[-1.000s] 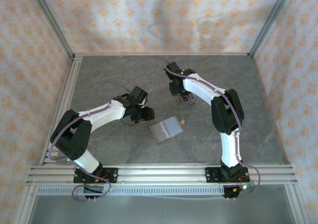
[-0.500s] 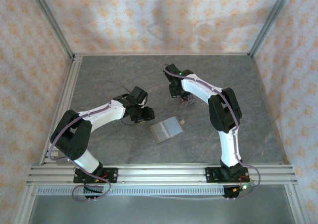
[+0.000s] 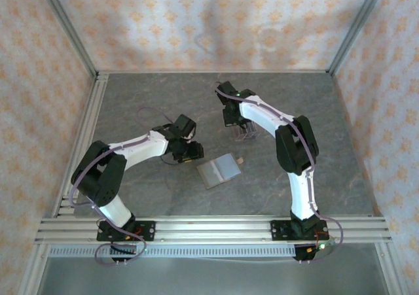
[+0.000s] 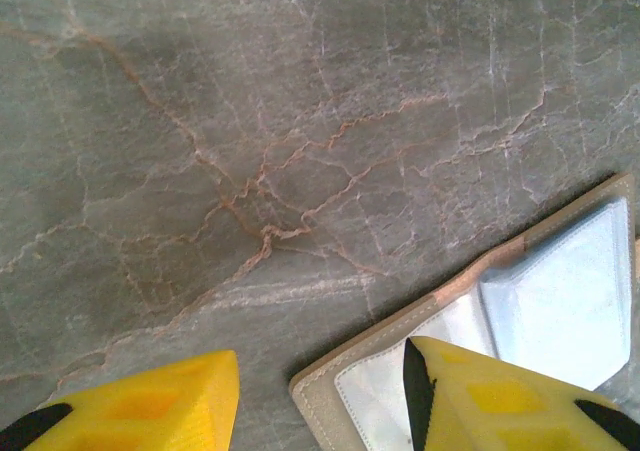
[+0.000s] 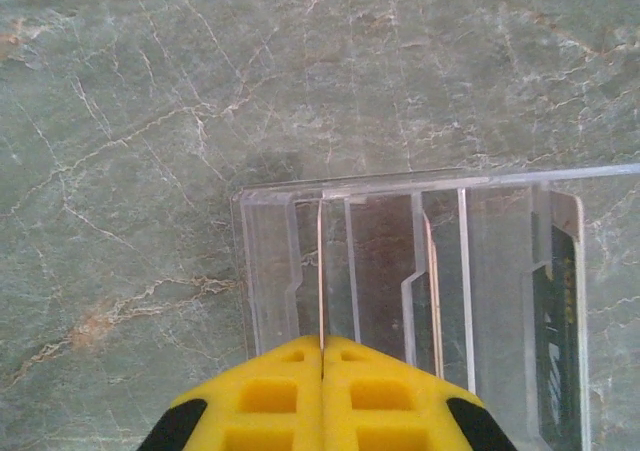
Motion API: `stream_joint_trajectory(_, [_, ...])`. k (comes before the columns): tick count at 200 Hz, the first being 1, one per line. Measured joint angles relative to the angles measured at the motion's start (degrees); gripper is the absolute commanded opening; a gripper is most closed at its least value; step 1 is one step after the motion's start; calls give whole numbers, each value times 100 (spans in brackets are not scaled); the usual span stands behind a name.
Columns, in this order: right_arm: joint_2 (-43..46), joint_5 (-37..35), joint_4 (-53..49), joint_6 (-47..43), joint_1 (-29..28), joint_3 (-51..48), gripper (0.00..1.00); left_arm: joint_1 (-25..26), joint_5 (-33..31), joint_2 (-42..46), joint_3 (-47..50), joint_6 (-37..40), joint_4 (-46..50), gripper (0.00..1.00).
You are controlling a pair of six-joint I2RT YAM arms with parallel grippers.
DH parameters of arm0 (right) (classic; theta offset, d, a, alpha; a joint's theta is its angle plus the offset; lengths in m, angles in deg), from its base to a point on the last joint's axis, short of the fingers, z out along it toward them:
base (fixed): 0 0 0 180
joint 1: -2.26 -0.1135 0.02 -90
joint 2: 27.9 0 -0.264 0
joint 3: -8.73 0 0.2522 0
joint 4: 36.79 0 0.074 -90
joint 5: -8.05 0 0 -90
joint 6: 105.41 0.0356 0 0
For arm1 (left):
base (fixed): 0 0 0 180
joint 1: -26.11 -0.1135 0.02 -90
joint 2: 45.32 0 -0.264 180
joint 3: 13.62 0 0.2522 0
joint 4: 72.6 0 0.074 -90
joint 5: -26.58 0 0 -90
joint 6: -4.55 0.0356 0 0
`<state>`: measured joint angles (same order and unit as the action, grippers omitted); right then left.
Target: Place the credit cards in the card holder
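A clear plastic slotted stand (image 3: 244, 133) (image 5: 268, 261) is set on the grey veined tabletop (image 3: 131, 99), just toward two o'clock of its centre. Patterned wall panels (image 3: 196, 20) are seen from nine through three o'clock; an aluminium rail (image 3: 209, 229) is laid at six.

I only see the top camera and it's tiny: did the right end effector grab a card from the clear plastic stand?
Observer: Yes, the right end effector is shut on a thin reddish card standing edge-on in the clear plastic slotted stand.
Operator: Any cards left?
Observer: Another thin card and a dark card stand in other slots.
Operator: And the left arm?
Observer: The left end effector is open, one yellow finger above the olive-tan folding wallet's grey inside.
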<state>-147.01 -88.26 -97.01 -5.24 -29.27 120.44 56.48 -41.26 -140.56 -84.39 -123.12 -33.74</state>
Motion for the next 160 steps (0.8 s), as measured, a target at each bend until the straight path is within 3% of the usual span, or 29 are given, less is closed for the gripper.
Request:
stream_joint_trajectory(39, [927, 129, 260, -37, -184, -463, 0, 142, -39, -61, -227, 24, 74, 54])
stream_joint_trajectory(68, [2608, 973, 1108, 81, -439, -1762, 0, 474, -142, -116, -369, 22, 151, 53])
stream_joint_trajectory(90, [3346, 1641, 1777, 264, -442, -2618, 0, 680, -181, -214, -391, 22, 184, 53])
stream_joint_trajectory(160, [3617, 3241, 3158, 680, -431, -4778, 0, 977, -470, -433, -391, -35, 358, 47])
